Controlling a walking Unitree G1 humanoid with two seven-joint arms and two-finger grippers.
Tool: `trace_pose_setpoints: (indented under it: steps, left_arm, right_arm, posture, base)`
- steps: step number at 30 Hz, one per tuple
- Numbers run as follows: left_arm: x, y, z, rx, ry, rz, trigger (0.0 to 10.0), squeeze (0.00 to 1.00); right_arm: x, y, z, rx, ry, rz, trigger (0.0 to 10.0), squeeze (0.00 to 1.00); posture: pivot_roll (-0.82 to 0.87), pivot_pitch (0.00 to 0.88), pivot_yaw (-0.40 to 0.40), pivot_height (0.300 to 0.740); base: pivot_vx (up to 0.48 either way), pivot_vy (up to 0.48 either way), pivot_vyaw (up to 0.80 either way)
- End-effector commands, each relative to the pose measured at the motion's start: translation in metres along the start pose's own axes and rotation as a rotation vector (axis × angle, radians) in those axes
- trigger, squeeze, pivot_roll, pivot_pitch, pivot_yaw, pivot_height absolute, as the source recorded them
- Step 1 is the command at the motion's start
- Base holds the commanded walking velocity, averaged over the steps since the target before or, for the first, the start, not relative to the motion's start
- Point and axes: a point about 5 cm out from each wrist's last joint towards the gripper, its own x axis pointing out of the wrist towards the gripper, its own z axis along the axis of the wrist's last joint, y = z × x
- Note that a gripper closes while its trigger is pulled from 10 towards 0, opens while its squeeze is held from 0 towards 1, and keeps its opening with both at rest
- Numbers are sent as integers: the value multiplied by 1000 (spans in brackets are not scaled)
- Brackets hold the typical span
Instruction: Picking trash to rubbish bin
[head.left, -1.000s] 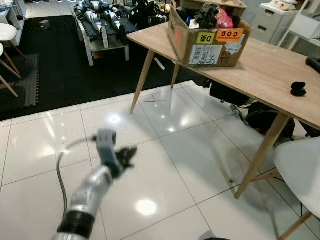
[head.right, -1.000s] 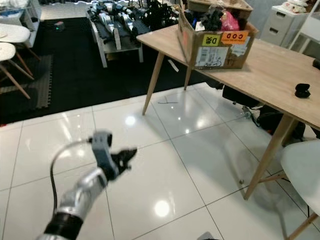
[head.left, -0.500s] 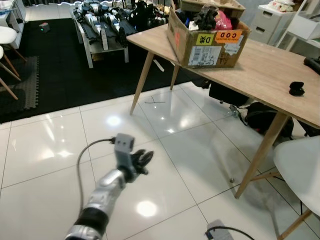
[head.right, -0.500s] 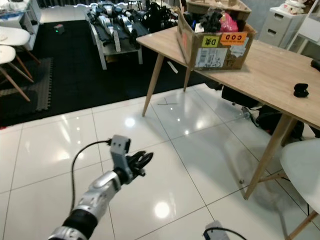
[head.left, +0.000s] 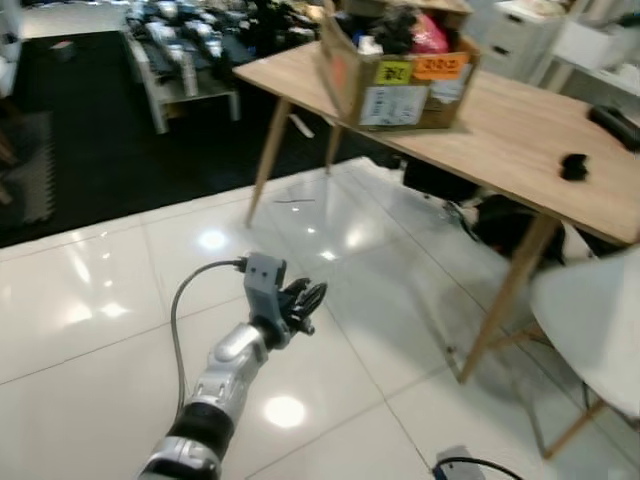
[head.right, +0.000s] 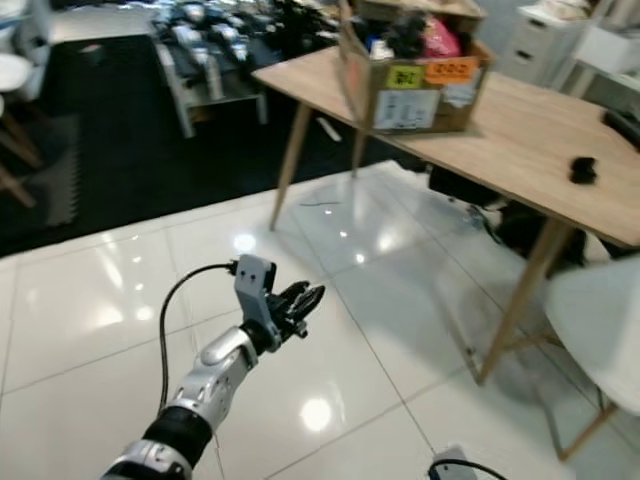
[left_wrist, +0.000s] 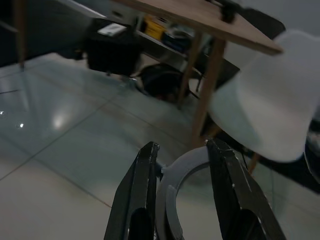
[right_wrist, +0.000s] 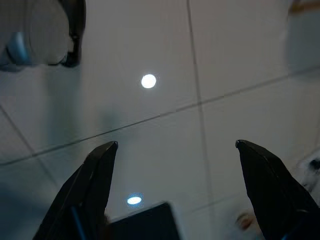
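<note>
The left gripper (left_wrist: 182, 165) clasps a grey ring (left_wrist: 172, 182); the right gripper (right_wrist: 175, 150) gapes wide. At one o'clock, a box (head.left: 395, 70) (labelled "COD").

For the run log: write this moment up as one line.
phase: carrying | left gripper: raised over the tiled floor, shut on grey ring | right gripper: open, pointing at floor | nearby: wooden table, white chair

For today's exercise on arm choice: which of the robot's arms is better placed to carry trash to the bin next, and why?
Left. Its end effector is raised over the tiled floor, apparently gripping a grey ring; the right end effector hangs open.
</note>
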Motion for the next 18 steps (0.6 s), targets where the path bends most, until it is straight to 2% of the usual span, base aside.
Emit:
trace_pose_setpoints:
  steps: [1,5,6,7,9,11,16,18]
  left_arm:
    - [-2,9,0,69,23,55,10000,0]
    - [-7,19,3,115,28,114,10000,0]
    - [-12,30,5,139,32,173,10000,0]
    - [-20,47,9,167,33,268,10000,0]
    - [-23,52,11,175,32,300,10000,0]
    - [-34,70,17,214,30,412,10000,0]
    - [-61,104,28,279,32,640,10000,0]
    - [-71,114,30,310,49,685,10000,0]
  right_arm:
    - [0,5,5,26,-20,10,10000,0]
    - [0,7,12,34,-43,17,10000,0]
    - [0,7,13,29,-47,18,10000,0]
    - [0,7,14,25,-53,18,10000,0]
    - [0,7,15,25,-56,17,10000,0]
    - [0,5,19,30,-67,13,10000,0]
    - [0,1,26,39,-92,3,10000,0]
    - [-1,1,31,59,-109,4,10000,0]
  posture:
    - [-20,79,-13,740]
    - [-16,76,-11,740]
    - [-9,72,-10,740]
    - [-7,70,-11,740]
    - [-6,70,-11,740]
    - [-1,68,-14,740]
    - [-11,65,-13,740]
    - [-20,63,-8,740]
  base:
    - [0,0,-800]
    - [0,0,-800]
    - [0,0,-800]
    - [0,0,-800]
    - [0,0,-800]
    - [0,0,-800]
    - [0,0,-800]
    - [0,0,-800]
